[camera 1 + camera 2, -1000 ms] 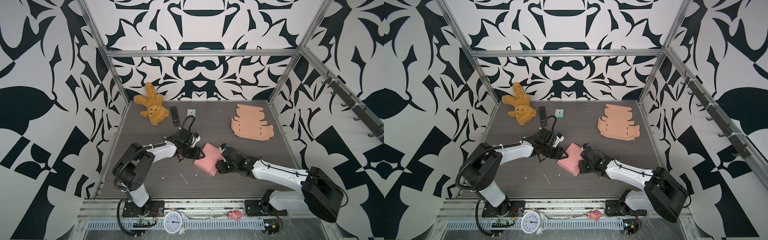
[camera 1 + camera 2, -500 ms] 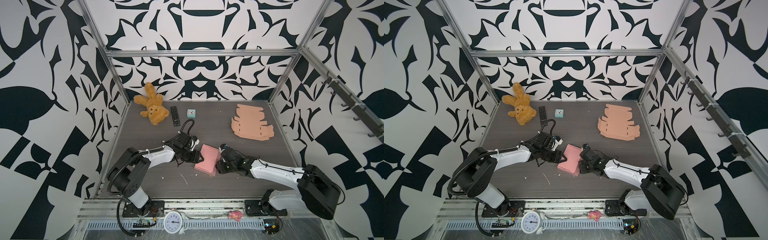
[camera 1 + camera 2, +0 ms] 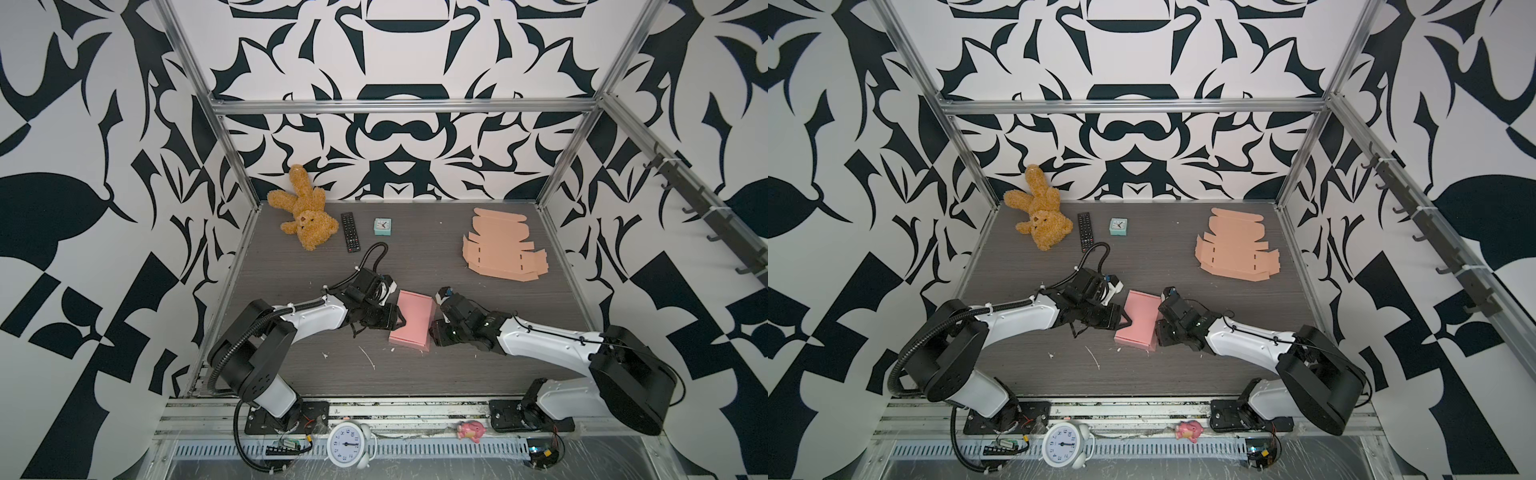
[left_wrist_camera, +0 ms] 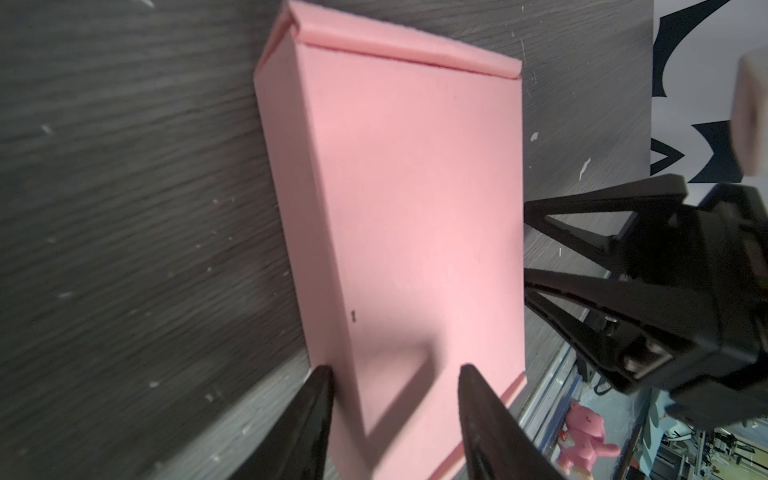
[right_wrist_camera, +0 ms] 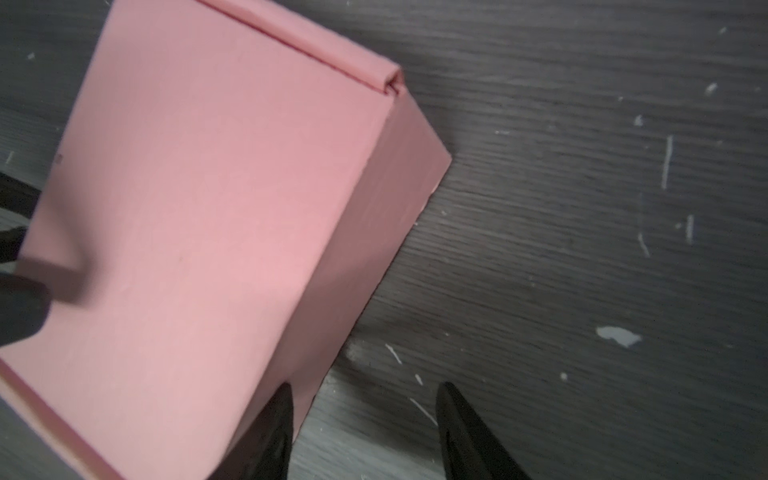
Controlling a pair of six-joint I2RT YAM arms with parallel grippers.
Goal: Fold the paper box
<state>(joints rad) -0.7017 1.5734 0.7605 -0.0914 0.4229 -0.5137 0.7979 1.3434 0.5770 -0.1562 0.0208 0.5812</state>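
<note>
The pink box [image 3: 413,318] lies closed on the table [image 3: 457,374], near the middle, between both grippers. Its long axis runs from near to far, and the folded seam end points far. The left gripper [image 4: 395,372] stands spread across the box's left edge. The right gripper [image 5: 363,388] is also spread, with one finger against the right wall.

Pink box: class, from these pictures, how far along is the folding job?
Done: the box stands formed, lid down, on the table. In hand: the left end effector and right end effector, both open, flank it. Left: probably only pressing the lid home and withdrawing; the flat blank lies untouched.
</note>
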